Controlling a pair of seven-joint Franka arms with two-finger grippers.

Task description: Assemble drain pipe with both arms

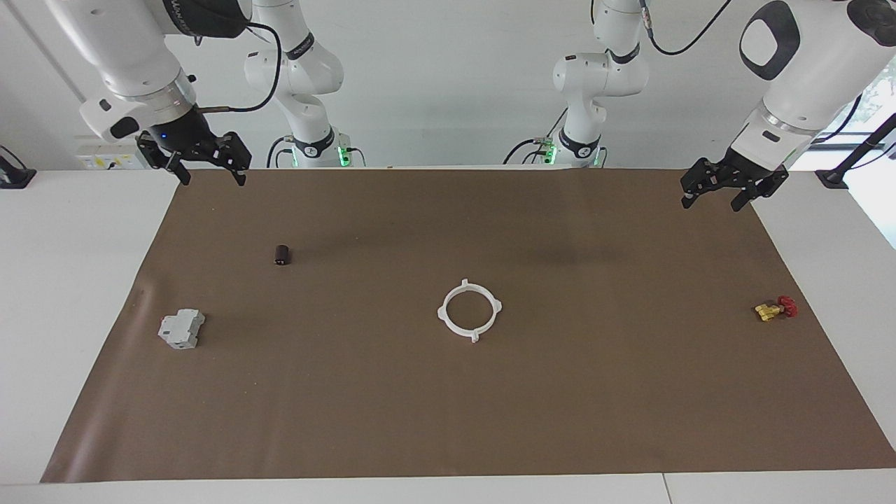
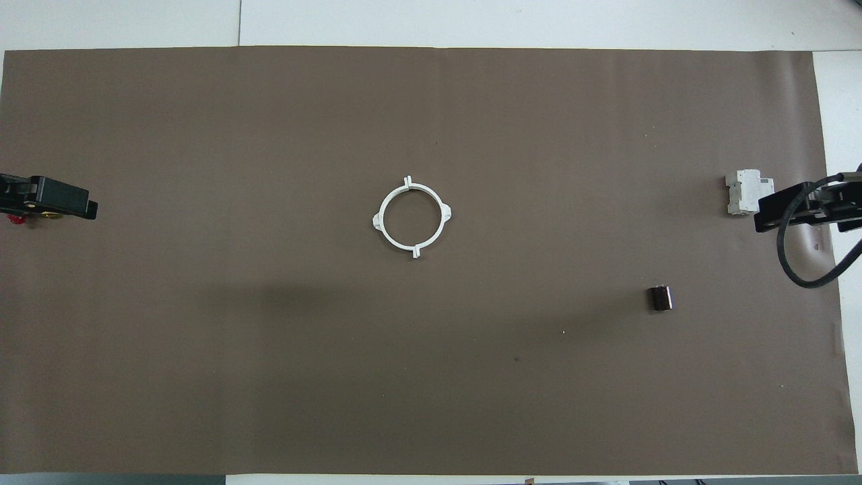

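Lying flat at the middle of the brown mat (image 1: 630, 420), the white drain pipe ring (image 1: 470, 309) sits closed into a full circle, four small tabs jutting from its rim, touched by neither arm. Both grippers hang raised over the middle of the mat's left and right edges, jaws spread wide and holding nothing: the left gripper (image 1: 724, 195) toward the left arm's end, the right gripper (image 1: 208, 173) toward the right arm's end. The ring lies well apart from both, about as far from the robots as they are and roughly midway between them, so neither arm looks clearly closer. A grey blocky part (image 1: 181, 329), a small dark cylinder (image 1: 282, 255) and a yellow valve with red handle (image 1: 775, 309) rest untouched elsewhere.
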